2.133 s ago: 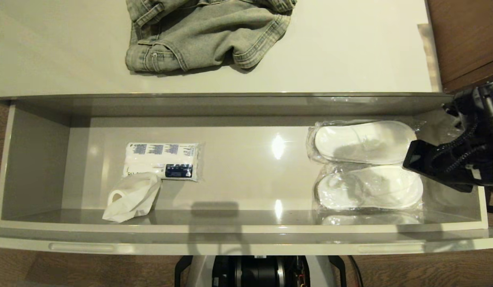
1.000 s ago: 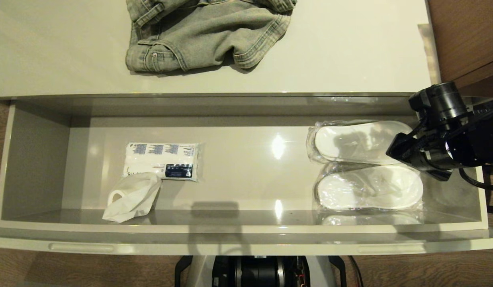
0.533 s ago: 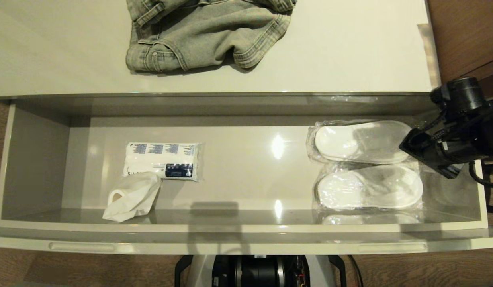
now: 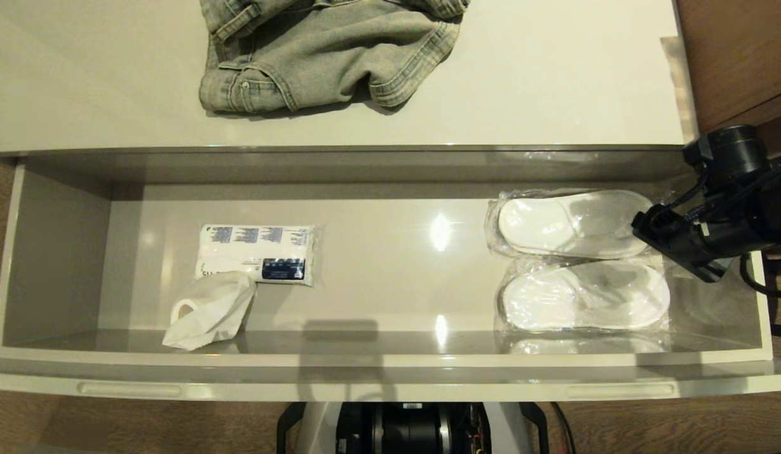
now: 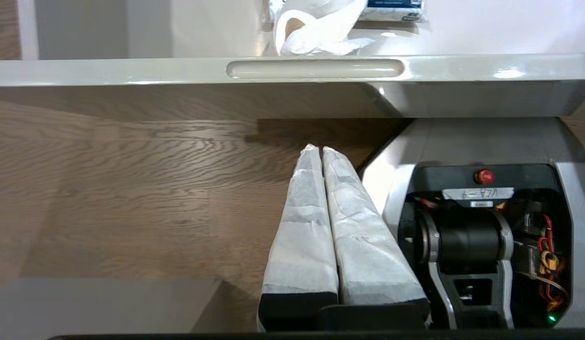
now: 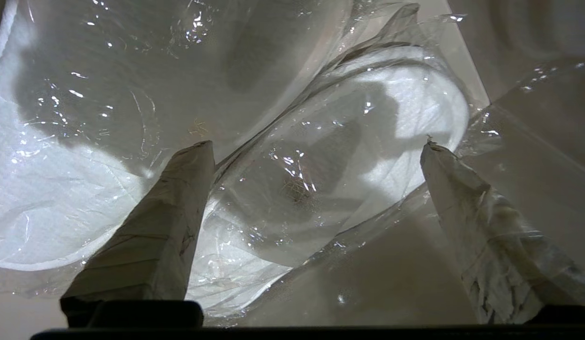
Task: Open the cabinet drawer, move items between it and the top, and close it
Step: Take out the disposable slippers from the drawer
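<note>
The cabinet drawer (image 4: 378, 362) stands pulled open. Two slipper packs lie side by side at its right end, the far one (image 4: 573, 224) and the near one (image 4: 586, 296). My right gripper (image 4: 665, 236) hovers over the drawer's right end, by the packs' right ends. In the right wrist view it (image 6: 316, 144) is open, its taped fingers (image 6: 169, 222) wide apart just above the crinkled plastic of one pack (image 6: 358, 141), gripping nothing. The top (image 4: 554, 94) holds no pack. My left gripper (image 5: 316, 148) is shut and parked low in front of the drawer.
Folded denim shorts (image 4: 327, 50) lie on the top at the back. In the drawer's left half lie a blue-printed tissue pack (image 4: 258, 252) and a toilet paper roll with loose paper hanging off it. Brown wooden furniture (image 4: 737, 57) stands to the right. My base (image 4: 409, 429) sits under the drawer front.
My right arm first reached left over the packs, then drew back a little toward the drawer's right end. The slipper packs and everything else lie where they were.
</note>
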You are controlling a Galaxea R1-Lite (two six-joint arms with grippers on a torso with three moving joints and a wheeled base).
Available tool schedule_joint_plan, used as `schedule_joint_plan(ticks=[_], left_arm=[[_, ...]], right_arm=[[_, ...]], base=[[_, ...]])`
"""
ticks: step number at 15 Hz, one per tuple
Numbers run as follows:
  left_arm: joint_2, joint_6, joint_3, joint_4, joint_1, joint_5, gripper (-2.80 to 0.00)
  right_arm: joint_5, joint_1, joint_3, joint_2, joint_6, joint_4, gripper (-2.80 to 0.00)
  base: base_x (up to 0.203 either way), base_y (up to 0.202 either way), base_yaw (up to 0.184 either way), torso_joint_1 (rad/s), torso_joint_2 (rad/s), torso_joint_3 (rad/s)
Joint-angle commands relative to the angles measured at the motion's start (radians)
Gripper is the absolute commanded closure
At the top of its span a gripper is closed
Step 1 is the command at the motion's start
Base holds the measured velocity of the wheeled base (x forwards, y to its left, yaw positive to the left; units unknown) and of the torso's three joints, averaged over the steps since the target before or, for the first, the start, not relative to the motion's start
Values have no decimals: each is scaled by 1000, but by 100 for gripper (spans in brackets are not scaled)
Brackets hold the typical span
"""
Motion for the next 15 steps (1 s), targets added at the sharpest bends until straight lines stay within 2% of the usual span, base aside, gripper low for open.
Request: schedule_joint_plan(ticks=[1, 9, 11, 15], left_arm=[[0, 0, 0, 0, -1, 1, 0], [0, 0, 2, 0, -1, 1, 0], [0, 0, 0, 0, -1, 1, 0], [0, 0, 0, 0, -1, 1, 0]], right_arm=[[1, -1, 9, 18, 6, 0, -280], [-7, 0, 32, 18, 31, 1, -280], [-65, 48, 38, -7, 30, 3, -280], [-93, 81, 47, -14, 34, 4, -280]], base=[[0, 0, 0, 0, 0, 0], [0, 0, 0, 0, 0, 0], [0, 0, 0, 0, 0, 0], [0, 0, 0, 0, 0, 0]])
